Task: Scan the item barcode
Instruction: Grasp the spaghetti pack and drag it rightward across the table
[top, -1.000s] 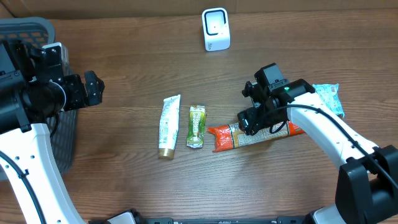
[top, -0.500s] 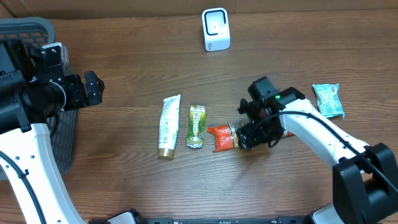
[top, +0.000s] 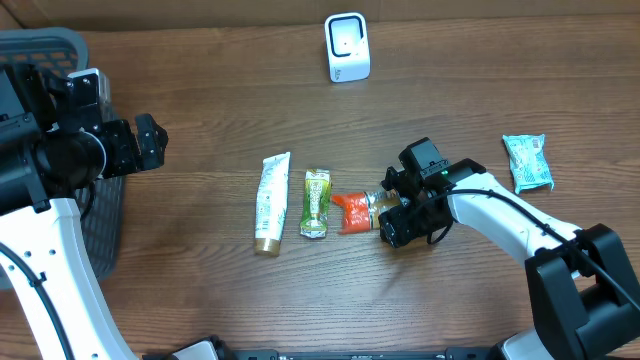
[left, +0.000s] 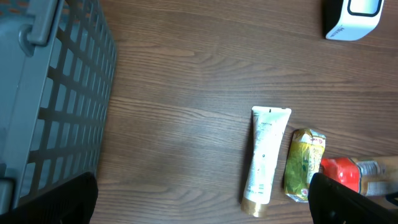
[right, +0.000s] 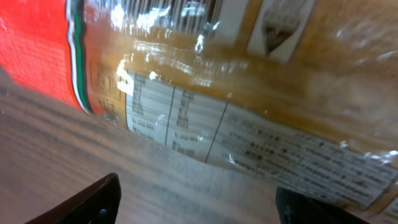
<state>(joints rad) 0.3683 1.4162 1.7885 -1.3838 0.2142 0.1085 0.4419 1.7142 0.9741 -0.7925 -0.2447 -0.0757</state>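
The right pincer is spread, its two dark fingertips low at either edge of the wrist view with bare bench between them, and nothing is pinched. The snack packet lies just beyond the tips, very near. Whether a finger brushes its film I cannot tell. From overhead the packet lies flat near the middle of the bench, its red end pointing at the green sachet and the rest hidden under the right wrist. The left pincer is spread wide and empty, hovering near the grey basket, well apart from the packet

The packet looks like a long, light bag in glossy clear film: soft, crinkly and probably slippery, with contents that could crush if squeezed hard. The best hold is probably across its narrow width near the middle, where it is full and should not fold, with moderate pressure. A flat sealed end would likely droop or slide out. A printed panel, with what may be barcode stripes at its top edge, faces the wrist camera, so the hold should leave that face uncovered for the white scanner at the far edge of the bench
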